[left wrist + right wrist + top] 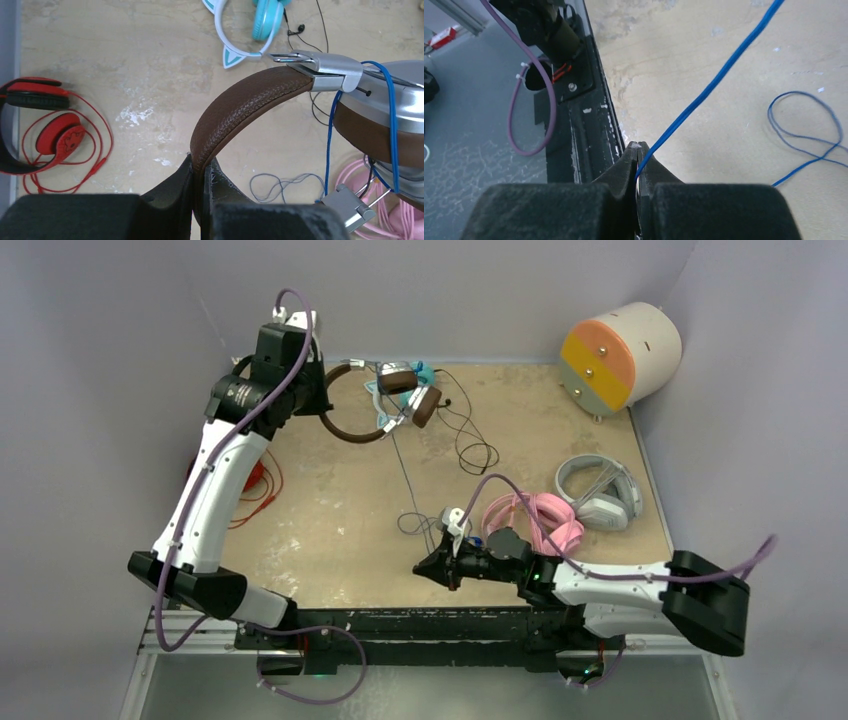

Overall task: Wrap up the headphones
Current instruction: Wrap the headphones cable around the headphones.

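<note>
— Looking from the near edge outward, what lies around the arms?
— Just beyond the right arm [610,585] sit pink headphones [540,522] and a grey-white pair [598,492]; red headphones [50,131] lie left, partly hidden from above.
— And the jaws?
— The right jaws are clenched on the blue cord [704,92], stretched straight over the tabletop [330,530]. Farther back, the left jaws clamp the brown headphones [240,100] by the band; one cup is cut off. A teal pair [265,20] lies beyond.
</note>
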{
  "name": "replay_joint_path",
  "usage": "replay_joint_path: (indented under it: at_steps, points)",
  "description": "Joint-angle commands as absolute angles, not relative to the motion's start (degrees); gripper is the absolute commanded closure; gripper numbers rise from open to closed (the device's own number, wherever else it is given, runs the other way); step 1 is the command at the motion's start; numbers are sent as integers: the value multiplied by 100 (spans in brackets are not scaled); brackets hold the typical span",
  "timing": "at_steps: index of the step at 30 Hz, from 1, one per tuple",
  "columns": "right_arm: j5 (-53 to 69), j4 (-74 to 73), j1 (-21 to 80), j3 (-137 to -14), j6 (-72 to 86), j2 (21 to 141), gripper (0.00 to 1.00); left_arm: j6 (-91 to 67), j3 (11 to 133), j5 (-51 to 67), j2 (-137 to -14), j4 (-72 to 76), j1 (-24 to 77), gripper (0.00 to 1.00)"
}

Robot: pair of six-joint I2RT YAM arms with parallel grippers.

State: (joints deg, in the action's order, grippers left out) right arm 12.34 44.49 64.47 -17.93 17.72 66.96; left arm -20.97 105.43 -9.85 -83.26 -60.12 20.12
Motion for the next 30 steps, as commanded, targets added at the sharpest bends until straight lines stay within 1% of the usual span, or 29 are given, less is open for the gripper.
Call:
replay_joint_path:
  at_steps: [1, 5, 9, 11, 15, 17, 19, 22, 25, 30]
  points:
    - [1046, 3061, 6467, -2279, 1667, 5963, 100, -1795, 10290, -1337, -7962, -5089, 1986, 100]
    - [845, 1736, 6469, -2937, 1512, 5472, 100, -1449, 9011, -1611, -7309, -4310, 1995, 100]
    - [604, 264, 6459, -3895, 1424, 5402, 100, -1222, 8310, -1825, -6964, -4119, 2127, 100]
    - [454, -254, 6463, -4358, 1269, 5398, 100, -1118, 8002, -2153, -6856, -4090, 2373, 100]
    - [436, -1176, 6455, -5516, 1007, 5638, 100, -975, 7387, -3050, -6769, -3886, 3201, 100]
    - [492, -1561, 6464, -6046, 909, 5846, 100, -1028, 7250, -3171, -6860, -3912, 3268, 100]
    - [454, -1866, 6460, -6491, 820, 6037, 100, -1052, 7141, -3243, -6976, -3944, 3303, 100]
    - [36, -2030, 6458, -6869, 734, 6186, 100, -1055, 6992, -3385, -7113, -3918, 3420, 100]
    - [-384, -2037, 6411, -7061, 678, 6303, 100, -955, 6782, -3095, -7088, -3753, 3624, 100]
    - [-418, -2181, 6066, -7341, 664, 6590, 100, -543, 6215, -2828, -6810, -3419, 4133, 100]
